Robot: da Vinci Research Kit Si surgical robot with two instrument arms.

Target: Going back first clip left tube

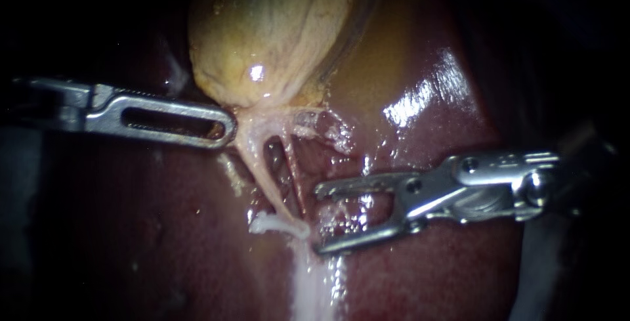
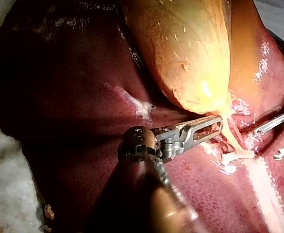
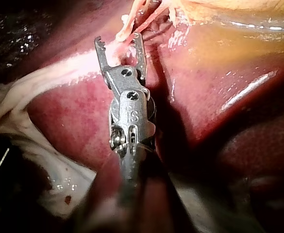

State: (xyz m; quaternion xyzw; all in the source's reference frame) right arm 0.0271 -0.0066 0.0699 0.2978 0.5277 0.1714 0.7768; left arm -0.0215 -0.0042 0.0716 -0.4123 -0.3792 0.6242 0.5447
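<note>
Endoscope view: right instrument [image 1: 318, 221] had jaws wide open, empty, just beside left tube [image 1: 262, 180]. Left instrument [image 1: 228, 127] jaws lay together, tip against pale tissue [image 1: 252, 121] under gallbladder [image 1: 275, 25], w/ liver [image 1: 426, 98] around.

Standing by, I see very little lettering anywhere. The one clear marking is a small stamped mark [image 3: 131, 115] on the flat, silver steel housing [image 3: 130, 99] just behind the hinge of the slender, shiny metal right instrument [image 3: 119, 46]. It shows in the right wrist view as a couple of characters cut into the metal and facing the camera. In the endoscope view, that part of the instrument carries a faint engraved line [image 1: 510, 159], too small to make out. Nothing else in the three views can be read.
</note>
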